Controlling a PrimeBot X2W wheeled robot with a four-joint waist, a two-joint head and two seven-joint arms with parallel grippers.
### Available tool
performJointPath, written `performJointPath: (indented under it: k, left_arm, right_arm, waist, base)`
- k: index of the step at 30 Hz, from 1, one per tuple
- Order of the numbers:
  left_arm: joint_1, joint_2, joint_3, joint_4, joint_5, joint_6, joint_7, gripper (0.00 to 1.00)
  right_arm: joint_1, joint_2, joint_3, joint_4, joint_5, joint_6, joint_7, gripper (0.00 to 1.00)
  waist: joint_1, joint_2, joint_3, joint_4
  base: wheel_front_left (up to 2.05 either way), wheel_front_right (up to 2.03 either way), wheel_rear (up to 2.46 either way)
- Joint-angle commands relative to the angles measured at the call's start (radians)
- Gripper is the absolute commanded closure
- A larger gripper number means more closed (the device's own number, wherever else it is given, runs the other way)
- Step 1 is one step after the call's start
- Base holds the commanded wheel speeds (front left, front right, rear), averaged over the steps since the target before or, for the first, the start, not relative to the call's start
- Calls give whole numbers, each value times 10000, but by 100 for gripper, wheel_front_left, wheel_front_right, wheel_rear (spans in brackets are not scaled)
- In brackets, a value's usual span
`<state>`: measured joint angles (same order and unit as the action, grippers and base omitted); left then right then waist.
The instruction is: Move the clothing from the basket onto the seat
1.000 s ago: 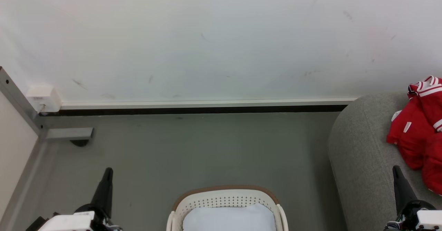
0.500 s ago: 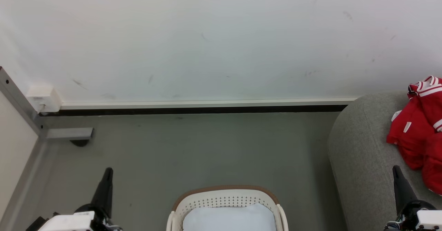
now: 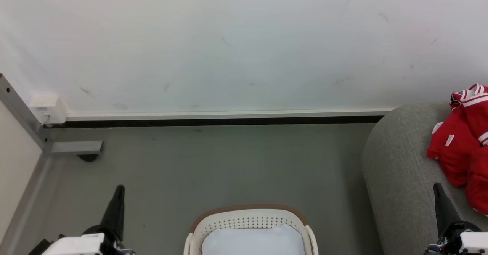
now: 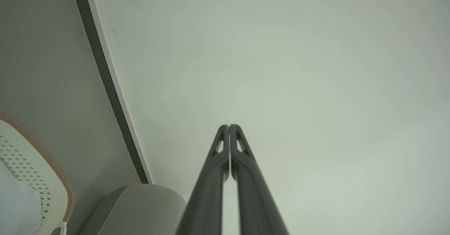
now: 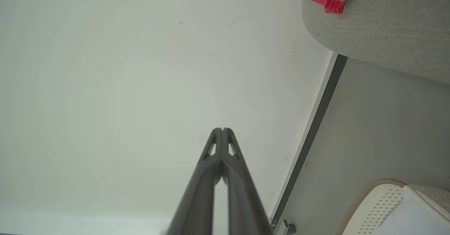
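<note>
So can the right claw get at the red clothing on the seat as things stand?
Probably yes. In the head view the shut right claw lies over the seat, the clothing just beyond its tip with nothing between; it would have to open first.

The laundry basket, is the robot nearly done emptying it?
Seemingly yes. Done: the bright red garments with striped trim lie on the large grey upholstered seat. In hand: nothing; the left claw and right claw are shut and empty. Left: probably nothing, since the visible part of the white perforated plastic basket holds just pale lining.
</note>
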<state>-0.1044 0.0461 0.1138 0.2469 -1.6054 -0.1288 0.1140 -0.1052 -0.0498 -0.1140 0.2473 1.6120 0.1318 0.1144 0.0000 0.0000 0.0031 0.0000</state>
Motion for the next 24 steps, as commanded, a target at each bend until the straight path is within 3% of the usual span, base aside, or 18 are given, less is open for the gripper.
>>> performJointPath:
  k: [1,24]
  left_arm:
    - [-82,77,17,-38,-139,-41,38,100]
    - [-81,77,16,-39,-139,-42,37,100]
  right_arm:
    - [-51,2,-32,-56,17,-21,29,100]
    - [-51,2,-31,-56,18,-21,28,100]
  waist:
    - [0,0,0,0]
    - [0,0,0,0]
  base:
    - [0,0,0]
    - [0,0,0]
